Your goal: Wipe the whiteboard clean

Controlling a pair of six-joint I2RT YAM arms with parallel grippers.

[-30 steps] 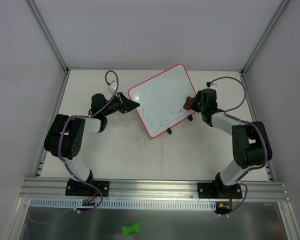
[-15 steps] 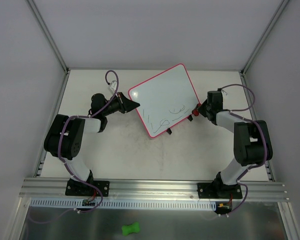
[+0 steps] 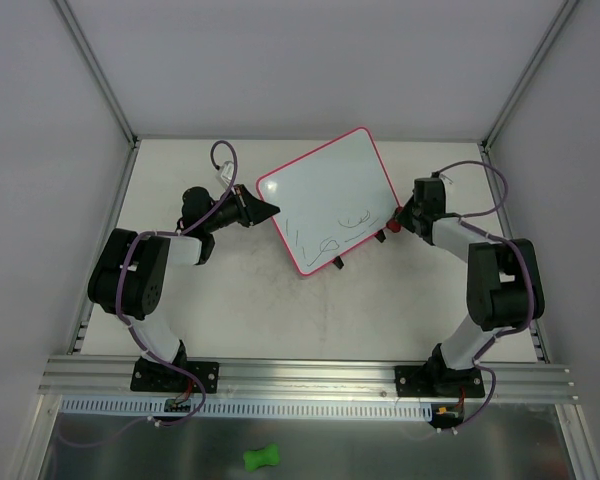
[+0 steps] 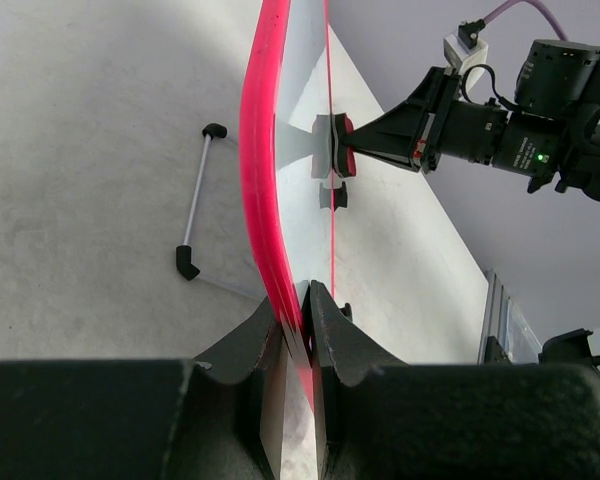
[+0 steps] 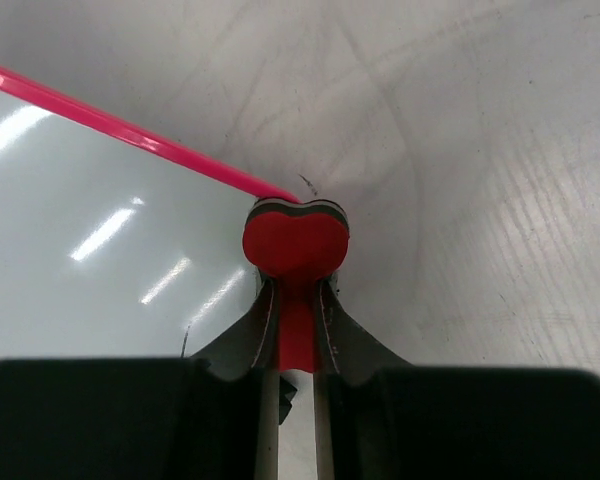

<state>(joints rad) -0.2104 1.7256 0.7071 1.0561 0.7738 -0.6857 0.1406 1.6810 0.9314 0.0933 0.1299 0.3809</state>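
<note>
- Left wrist view: the left jaws are drawn narrow and pinch the pink frame (image 4: 252, 150) of the whiteboard (image 4: 302, 80) at the bottom centre. The board runs almost edge-on from them toward the top of the frame.
- Right wrist view: the right jaws are closed tight on the stem of a red eraser (image 5: 295, 243). Its rounded head sits just beyond them in the middle of the frame.
- The eraser's head meets the board's pink edge, which comes in as a line from the upper left and ends behind the head. The white face (image 5: 90, 260) fills the left of that frame and the bare surface (image 5: 480, 150) fills the right.
- In the left wrist view the eraser (image 4: 332, 140) shows at the board's far edge, upper centre, with the right arm behind it at the upper right.
- A thin rod with black ends (image 4: 195, 205) lies on the surface at the left of that view, part of the board's stand.
- Top external view: the whiteboard (image 3: 325, 190) sits at the centre, turned like a diamond. The left jaws are at its left edge and the right jaws, with the eraser (image 3: 393, 228), at its lower right edge.
- Dark scribbles (image 3: 330, 238) cross the board's lower part, between the two sets of jaws.
- A green bone-shaped piece (image 3: 262, 458) lies at the bottom of that view, below the rail.
</note>
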